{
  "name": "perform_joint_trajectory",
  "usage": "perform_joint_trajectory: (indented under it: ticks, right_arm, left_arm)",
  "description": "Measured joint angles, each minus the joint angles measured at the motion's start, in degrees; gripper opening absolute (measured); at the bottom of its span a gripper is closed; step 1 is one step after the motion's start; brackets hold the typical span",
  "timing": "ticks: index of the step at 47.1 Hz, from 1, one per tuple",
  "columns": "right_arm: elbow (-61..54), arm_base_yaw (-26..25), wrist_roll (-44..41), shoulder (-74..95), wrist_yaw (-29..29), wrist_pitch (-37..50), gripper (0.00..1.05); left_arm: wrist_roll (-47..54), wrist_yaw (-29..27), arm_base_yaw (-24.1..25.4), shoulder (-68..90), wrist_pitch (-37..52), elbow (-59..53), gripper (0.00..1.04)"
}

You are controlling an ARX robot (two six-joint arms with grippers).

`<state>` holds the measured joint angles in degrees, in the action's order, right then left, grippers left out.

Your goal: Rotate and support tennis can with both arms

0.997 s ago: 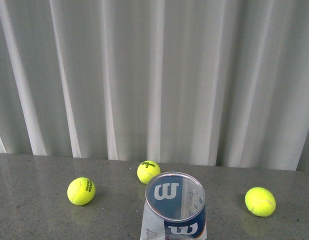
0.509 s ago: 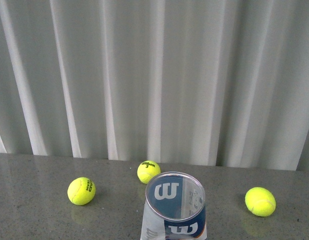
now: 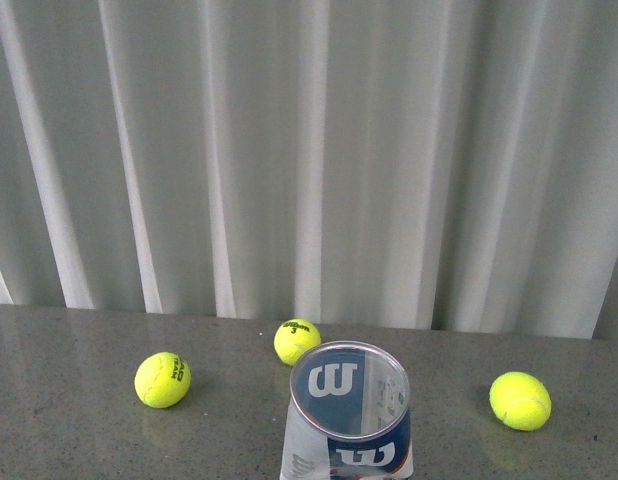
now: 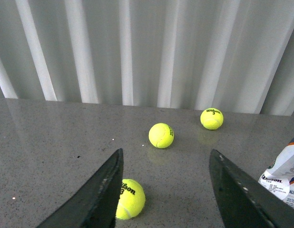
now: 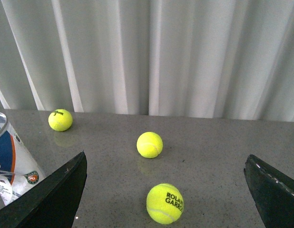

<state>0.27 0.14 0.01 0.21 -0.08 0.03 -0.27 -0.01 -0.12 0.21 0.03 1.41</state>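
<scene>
The tennis can [image 3: 349,410], clear with a navy-and-white Wilson label, stands upright at the front middle of the grey table with its round end and white "W" facing up. Neither arm shows in the front view. My left gripper [image 4: 166,152] is open and empty above the table; the can's label [image 4: 286,173] shows at that view's edge, apart from the fingers. My right gripper [image 5: 166,156] is open wide and empty; the can [image 5: 14,161] sits beside one finger [image 5: 56,194], and I cannot tell whether they touch.
Three yellow-green tennis balls lie on the table: one left [image 3: 162,380], one behind the can [image 3: 297,342], one right [image 3: 520,401]. A Roland Garros ball [image 5: 165,203] lies between the right fingers. A pleated white curtain [image 3: 309,150] closes the back.
</scene>
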Motion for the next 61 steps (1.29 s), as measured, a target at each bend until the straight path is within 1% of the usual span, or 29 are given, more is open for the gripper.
perform_joint_trajectory:
  ticks: [2, 6, 7, 12, 16, 61]
  right_arm:
    - [0.0, 0.0, 0.0, 0.0, 0.0, 0.0, 0.98]
    - [0.0, 0.0, 0.0, 0.0, 0.0, 0.0, 0.98]
    - [0.0, 0.0, 0.0, 0.0, 0.0, 0.0, 0.98]
    - [0.0, 0.0, 0.0, 0.0, 0.0, 0.0, 0.98]
    - [0.0, 0.0, 0.0, 0.0, 0.0, 0.0, 0.98]
    - [0.0, 0.0, 0.0, 0.0, 0.0, 0.0, 0.98]
  left_arm:
    - [0.0, 0.0, 0.0, 0.0, 0.0, 0.0, 0.65]
    - [0.02, 0.0, 0.0, 0.0, 0.0, 0.0, 0.79]
    - [0.02, 0.0, 0.0, 0.0, 0.0, 0.0, 0.81]
    - [0.02, 0.0, 0.0, 0.0, 0.0, 0.0, 0.99]
    - [0.04, 0.0, 0.0, 0.0, 0.0, 0.0, 0.97]
    - [0.04, 0.0, 0.0, 0.0, 0.0, 0.0, 0.98]
